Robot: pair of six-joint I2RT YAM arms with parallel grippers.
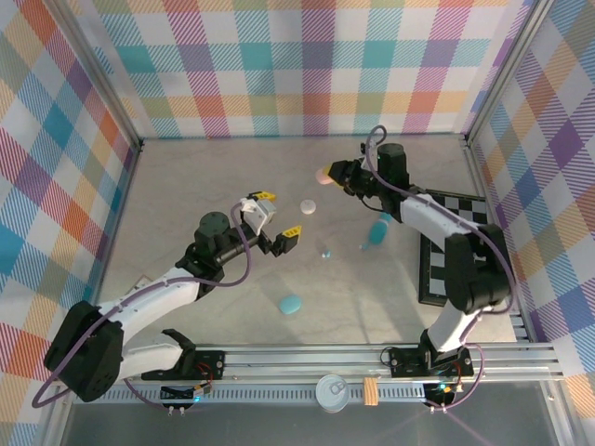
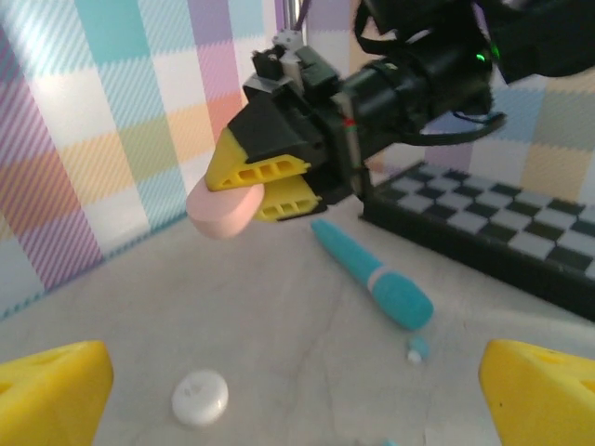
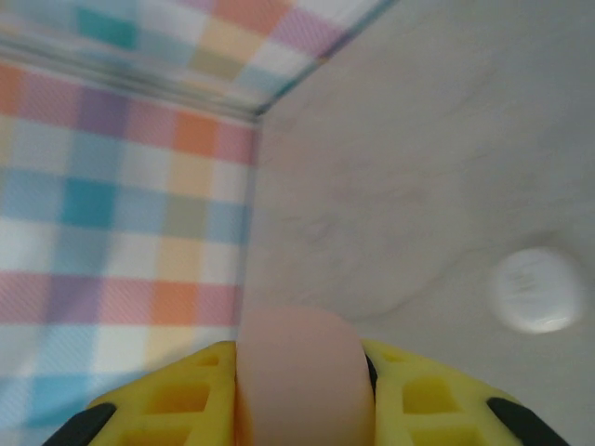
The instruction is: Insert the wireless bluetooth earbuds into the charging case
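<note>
Steadiness counts: the right gripper (image 1: 327, 173), clamped on the pink case (image 2: 221, 210) above the table (image 1: 214, 186), ought to hold it level and low, so the left gripper (image 1: 278, 214), jaws wide apart, can fetch the tiny earbud (image 2: 416, 350) lying just beside the teal strip's (image 2: 372, 279) end.

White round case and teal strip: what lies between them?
Nothing. In the left wrist view the table between the white round case and the teal strip is bare.

A: Obstacles?
B: White case (image 1: 308, 206), teal strip (image 1: 378, 229), teal case (image 1: 291, 304); checkered board (image 1: 451, 246) by right wall; right gripper (image 1: 332, 173) clamping pink case (image 1: 322, 175), raised at back.
A: Free passage?
B: Bare tabletop (image 1: 204, 177) back left; gap between white case and teal strip.
</note>
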